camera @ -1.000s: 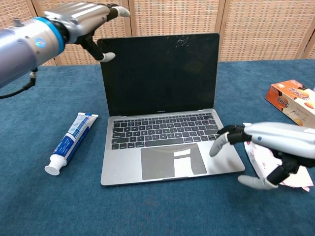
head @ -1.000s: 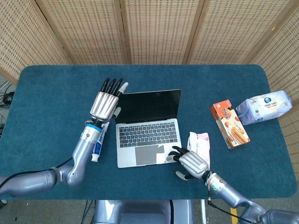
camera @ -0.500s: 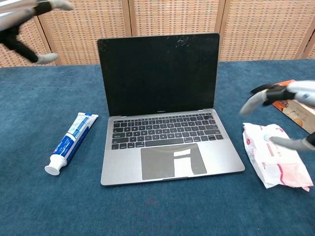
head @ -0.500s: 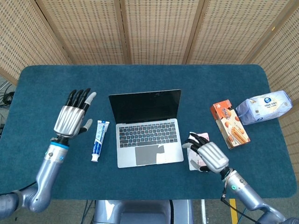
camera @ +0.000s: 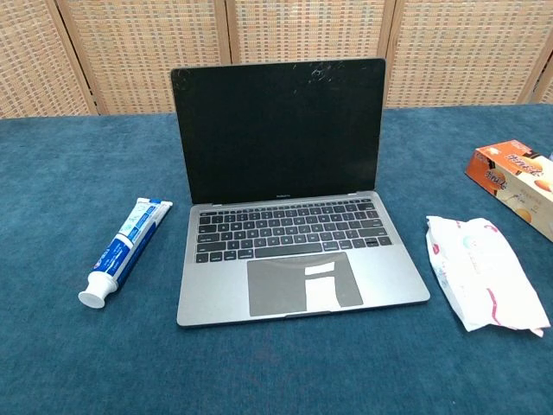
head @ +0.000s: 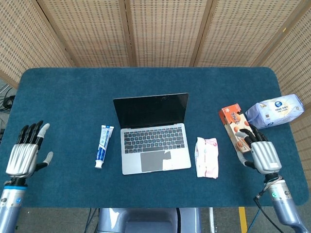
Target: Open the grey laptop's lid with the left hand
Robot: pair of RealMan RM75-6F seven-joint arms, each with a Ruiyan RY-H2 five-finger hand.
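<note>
The grey laptop [head: 153, 132] [camera: 289, 199] stands in the middle of the blue table with its lid upright and its dark screen facing me. My left hand [head: 26, 153] hovers at the table's front left edge, far from the laptop, fingers straight and apart, holding nothing. My right hand [head: 260, 151] is at the front right, beside the orange box, fingers spread and empty. Neither hand shows in the chest view.
A toothpaste tube [head: 102, 145] [camera: 125, 251] lies left of the laptop. A white wipes pack [head: 207, 157] [camera: 479, 272] lies to its right. Further right are an orange biscuit box [head: 237, 127] [camera: 514, 177] and a pale blue packet [head: 274, 110]. Wicker screens stand behind the table.
My left hand has drawn back from the lid's top left corner to the front left edge. My right hand has left the laptop's base and moved far right. The lid stays upright.
</note>
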